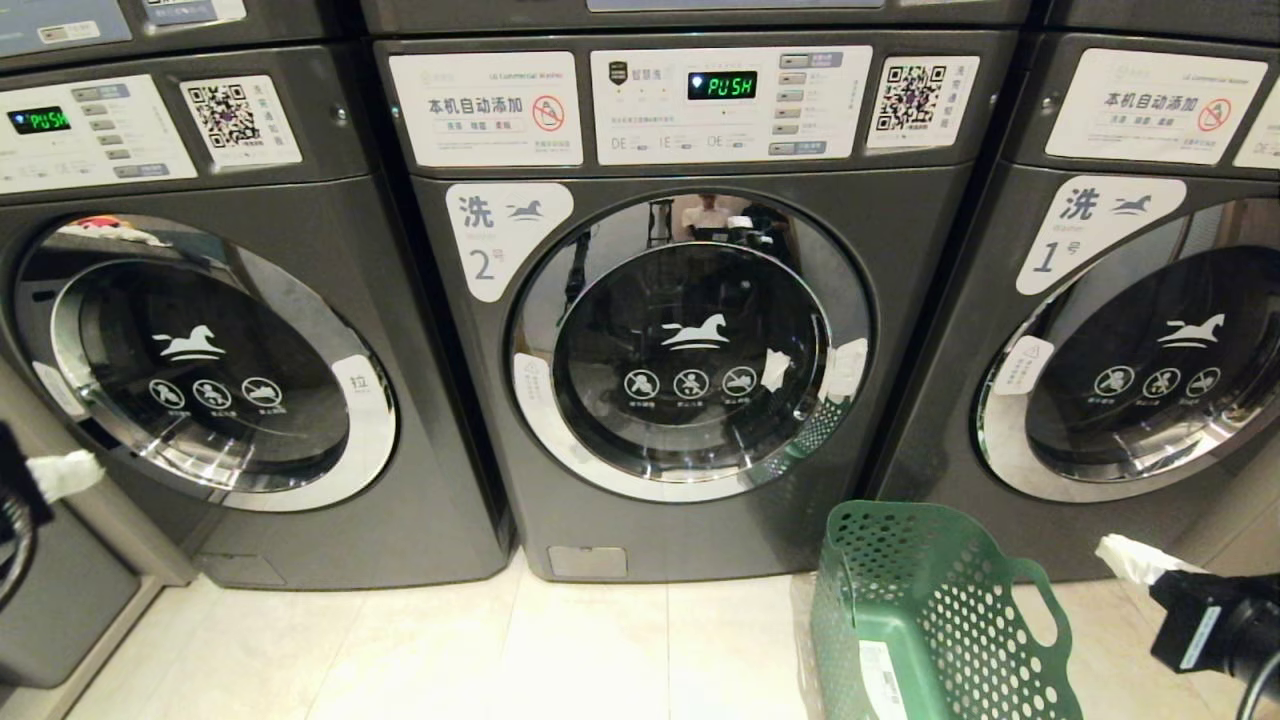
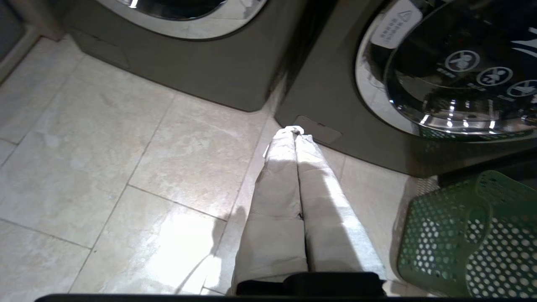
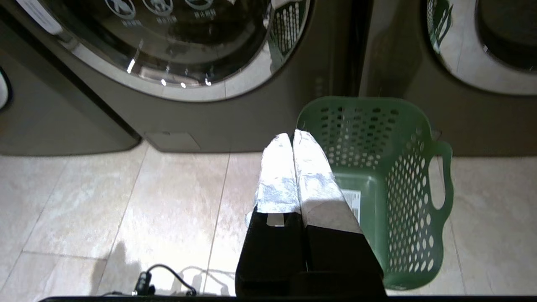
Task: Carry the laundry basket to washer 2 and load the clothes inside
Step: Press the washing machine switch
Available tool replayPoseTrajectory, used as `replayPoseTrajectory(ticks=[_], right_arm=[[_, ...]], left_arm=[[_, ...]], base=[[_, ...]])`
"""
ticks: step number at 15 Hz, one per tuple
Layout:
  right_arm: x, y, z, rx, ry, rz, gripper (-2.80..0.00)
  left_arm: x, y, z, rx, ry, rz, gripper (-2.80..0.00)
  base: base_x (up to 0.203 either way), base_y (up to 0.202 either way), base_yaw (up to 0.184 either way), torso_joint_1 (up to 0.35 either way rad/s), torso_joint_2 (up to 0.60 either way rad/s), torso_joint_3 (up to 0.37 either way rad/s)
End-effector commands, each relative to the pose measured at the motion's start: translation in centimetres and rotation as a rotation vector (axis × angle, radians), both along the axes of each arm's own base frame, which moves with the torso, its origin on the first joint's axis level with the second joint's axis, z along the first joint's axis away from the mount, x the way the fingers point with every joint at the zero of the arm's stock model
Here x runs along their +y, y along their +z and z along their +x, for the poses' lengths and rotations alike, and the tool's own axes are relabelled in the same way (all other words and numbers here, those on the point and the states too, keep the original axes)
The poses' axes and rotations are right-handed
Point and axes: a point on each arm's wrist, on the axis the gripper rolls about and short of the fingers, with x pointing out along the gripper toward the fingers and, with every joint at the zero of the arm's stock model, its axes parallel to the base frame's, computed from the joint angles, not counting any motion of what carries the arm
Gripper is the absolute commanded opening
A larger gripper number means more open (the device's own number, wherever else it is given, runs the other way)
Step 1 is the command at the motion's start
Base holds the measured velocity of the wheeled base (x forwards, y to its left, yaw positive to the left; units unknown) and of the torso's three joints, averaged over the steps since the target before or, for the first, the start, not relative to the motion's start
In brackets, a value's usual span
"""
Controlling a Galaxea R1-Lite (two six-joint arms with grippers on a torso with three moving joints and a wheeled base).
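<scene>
The green perforated laundry basket (image 1: 905, 570) stands on the floor tiles at the lower right corner of washer 2 (image 1: 690, 345), whose round door is closed. Only a white label shows on the bare bottom of the basket (image 3: 413, 197); no clothes are in view. My left gripper (image 1: 65, 475) hangs at the far left, level with the neighbouring washer's door, shut and empty, its white-wrapped fingers (image 2: 293, 131) pressed together above the floor. My right gripper (image 1: 1125, 555) is at the lower right, just right of the basket, shut and empty (image 3: 292, 135). The basket (image 2: 444, 235) also shows in the left wrist view.
A washer (image 1: 200, 360) with a closed door stands on the left and washer 1 (image 1: 1150, 350) on the right. Pale floor tiles (image 1: 560, 650) stretch in front of the machines. A dark cabinet edge (image 1: 60, 600) is at the far left.
</scene>
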Motion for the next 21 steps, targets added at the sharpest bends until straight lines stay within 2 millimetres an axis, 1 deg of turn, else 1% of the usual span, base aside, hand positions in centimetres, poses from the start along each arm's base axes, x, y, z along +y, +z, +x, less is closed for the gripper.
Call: replayPoseTrajectory(ticks=[1,2,3,4,6,7,9,11,12,13,14,15,16,17,18,19,21], right_arm=[[-0.4,1.2,-2.5,-0.131,-0.025,0.003,-2.80],[-0.7,1.3,-3.4,-0.168,-0.051,-0.013,-2.80],[-0.9,0.9,-4.6,-0.194,-0.067,-0.059,-2.80],[-1.1,0.6,-5.5,-0.221,-0.084,-0.121,-2.80],[-1.4,0.8,-6.9,-0.286,-0.135,-0.178,-2.80],[-1.4,0.9,-7.5,-0.309,-0.159,-0.188,-2.80],[-1.6,0.7,-7.8,-0.308,-0.193,-0.215,-2.80],[-1.6,0.6,-8.3,-0.310,-0.198,-0.214,-2.80],[-1.6,0.0,-8.4,-0.254,-0.198,-0.217,-2.80],[-1.6,-1.0,-8.5,-0.165,-0.186,-0.226,-2.80],[-1.5,-2.0,-9.0,-0.078,-0.172,-0.242,-2.80],[-1.4,-2.6,-9.7,-0.052,-0.162,-0.263,-2.80],[-1.1,-3.5,-10.8,-0.019,-0.146,-0.290,-2.80],[-0.9,-4.6,-11.9,0.066,-0.116,-0.300,-2.80],[-0.7,-5.2,-12.9,0.117,-0.088,-0.307,-2.80],[-0.5,-5.7,-13.8,0.146,-0.068,-0.315,-2.80],[-0.5,-5.3,-14.1,0.136,-0.030,-0.342,-2.80]], left_arm=[[0.7,-1.8,-5.4,-0.104,0.068,0.023,-2.80],[0.8,-2.5,-6.7,-0.137,0.075,0.052,-2.80],[0.7,-3.6,-8.1,-0.160,0.074,0.085,-2.80],[0.7,-5.1,-9.2,-0.166,0.067,0.116,-2.80],[0.5,-7.9,-10.6,-0.167,0.001,0.142,-2.80],[0.3,-9.3,-10.9,-0.158,-0.077,0.149,-2.80],[0.2,-12.4,-11.1,-0.086,-0.177,0.246,-2.80],[0.1,-15.6,-11.6,-0.059,-0.227,0.335,-2.80],[0.1,-16.9,-11.6,-0.056,-0.246,0.354,-2.80],[0.1,-17.7,-11.8,-0.097,-0.276,0.365,-2.80],[0.1,-18.0,-12.0,-0.127,-0.320,0.357,-2.80],[0.1,-18.1,-12.1,-0.139,-0.323,0.346,-2.80],[0.1,-18.1,-12.2,-0.143,-0.308,0.317,-2.80],[0.1,-18.1,-12.1,-0.133,-0.302,0.291,-2.80],[0.1,-18.1,-12.1,-0.124,-0.304,0.284,-2.80],[0.1,-18.1,-12.1,-0.121,-0.308,0.286,-2.80],[0.1,-18.1,-12.1,-0.121,-0.309,0.286,-2.80]], base=[[0.000,0.000,0.000,0.000,0.00,0.000],[0.000,0.000,0.000,0.000,0.00,0.000],[0.000,0.000,0.000,0.000,0.00,0.000],[0.000,0.000,0.000,0.000,0.00,0.000],[0.000,0.000,0.000,0.000,0.00,0.000],[0.000,0.000,0.000,0.000,0.00,0.000],[0.000,0.000,0.000,0.000,0.00,0.000],[0.000,0.000,0.000,0.000,0.00,0.000],[0.000,0.000,0.000,0.000,0.00,0.000],[0.000,0.000,0.000,0.000,0.00,0.000],[0.000,0.000,0.000,0.000,0.00,0.000],[0.000,0.000,0.000,0.000,0.00,0.000],[0.000,0.000,0.000,0.000,0.00,0.000],[0.000,0.000,0.000,0.000,0.00,0.000],[0.000,0.000,0.000,0.000,0.00,0.000],[0.000,0.000,0.000,0.000,0.00,0.000],[0.000,0.000,0.000,0.000,0.00,0.000]])
